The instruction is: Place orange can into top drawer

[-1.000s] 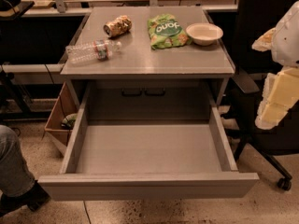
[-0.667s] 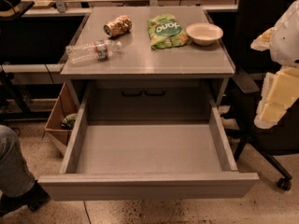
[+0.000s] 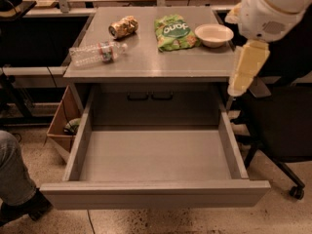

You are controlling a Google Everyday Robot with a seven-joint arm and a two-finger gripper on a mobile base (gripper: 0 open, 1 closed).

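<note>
The orange can [image 3: 123, 27] lies on its side at the back left of the grey table top [image 3: 151, 60]. The top drawer [image 3: 156, 195] is pulled fully out below the table, and nothing lies inside it. My gripper [image 3: 245, 68] hangs off the white arm at the table's right edge. It is above the drawer's right back corner, just right of the bowl and far right of the can. It holds nothing that I can see.
A clear plastic bottle [image 3: 97, 52] lies on the table's left side, a green snack bag [image 3: 174, 32] in the middle and a white bowl [image 3: 213, 34] at the right. A cardboard box [image 3: 62, 126] stands to the left below, a person's leg [image 3: 12, 172] at front left and a black chair [image 3: 278, 126] at the right.
The arm and gripper have moved left and back, from beside the chair to the table's right edge. The can, the drawer and the other things have not moved.
</note>
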